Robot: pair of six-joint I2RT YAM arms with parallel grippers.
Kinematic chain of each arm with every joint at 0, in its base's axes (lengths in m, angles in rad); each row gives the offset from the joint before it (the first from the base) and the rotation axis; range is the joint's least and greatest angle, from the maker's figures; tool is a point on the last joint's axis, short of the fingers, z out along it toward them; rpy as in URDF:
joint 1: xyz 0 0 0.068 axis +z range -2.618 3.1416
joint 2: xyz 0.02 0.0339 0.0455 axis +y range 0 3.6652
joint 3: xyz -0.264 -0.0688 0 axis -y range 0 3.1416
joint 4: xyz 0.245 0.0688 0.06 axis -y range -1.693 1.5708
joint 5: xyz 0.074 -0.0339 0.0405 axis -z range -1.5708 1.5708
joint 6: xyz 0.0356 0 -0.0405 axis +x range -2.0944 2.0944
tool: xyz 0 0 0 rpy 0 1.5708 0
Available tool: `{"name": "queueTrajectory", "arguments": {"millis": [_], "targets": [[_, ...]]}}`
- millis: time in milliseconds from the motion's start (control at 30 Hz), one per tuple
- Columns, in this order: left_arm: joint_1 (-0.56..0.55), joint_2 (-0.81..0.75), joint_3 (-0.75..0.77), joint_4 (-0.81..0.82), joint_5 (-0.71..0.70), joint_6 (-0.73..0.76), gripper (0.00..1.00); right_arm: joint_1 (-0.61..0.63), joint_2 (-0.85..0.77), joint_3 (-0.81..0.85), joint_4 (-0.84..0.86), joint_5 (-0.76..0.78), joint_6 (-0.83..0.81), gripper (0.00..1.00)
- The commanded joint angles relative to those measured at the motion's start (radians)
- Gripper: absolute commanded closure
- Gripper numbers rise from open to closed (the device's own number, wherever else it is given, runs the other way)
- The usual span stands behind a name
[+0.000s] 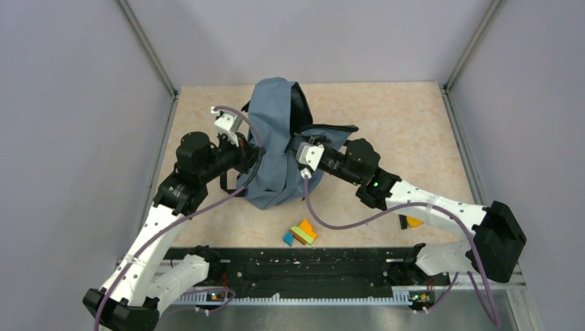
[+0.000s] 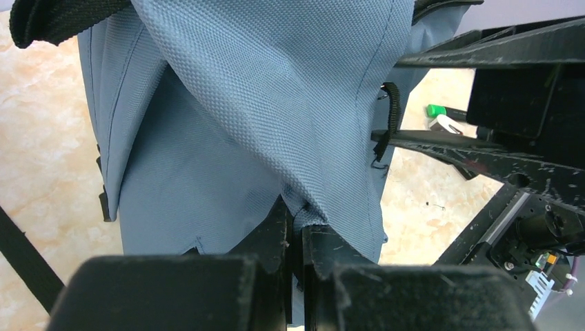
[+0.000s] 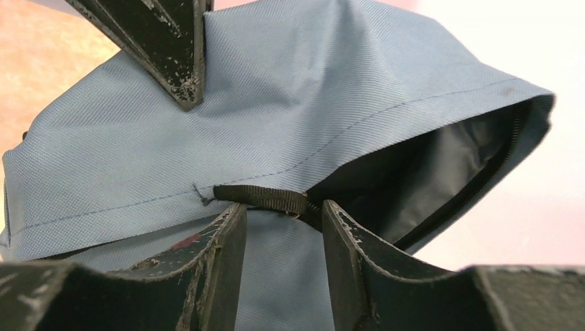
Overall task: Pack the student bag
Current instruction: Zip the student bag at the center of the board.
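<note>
The student bag (image 1: 276,131), slate-blue fabric with black straps, stands bunched up at mid-table. My left gripper (image 1: 260,148) is shut on a fold of its fabric from the left; the left wrist view shows the jaws pinched on the cloth (image 2: 296,215) of the bag (image 2: 262,103). My right gripper (image 1: 296,140) is open at the bag's right side. In the right wrist view its fingers (image 3: 283,214) stand apart on either side of a black webbing loop (image 3: 259,198) beside the bag's open mouth with dark lining (image 3: 428,179). The inside of the bag is partly visible.
Small coloured items (image 1: 300,233), orange, blue and green, lie on the table near the front. Another orange item (image 1: 412,221) lies partly under the right arm. A green-capped marker (image 2: 436,110) lies at the front right. Grey walls enclose the table.
</note>
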Motion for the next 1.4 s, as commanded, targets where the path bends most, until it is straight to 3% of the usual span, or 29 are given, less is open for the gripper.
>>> {"name": "queueTrajectory", "arguments": {"millis": [0,600,900,1367], "targets": [[0.020,0.012,0.012,0.027,-0.027,0.002,1.00,0.015,0.023,0.047,0.026,-0.026,-0.016,0.57],[0.027,0.014,0.012,0.027,-0.013,-0.001,1.00,0.014,0.054,0.060,0.171,-0.043,0.103,0.69],[0.027,0.007,0.009,0.026,-0.029,0.006,1.00,0.014,0.055,0.068,0.196,0.027,0.172,1.00],[0.030,-0.009,0.009,0.017,-0.099,0.036,1.00,0.014,0.020,0.163,0.220,0.129,0.180,1.00]]}}
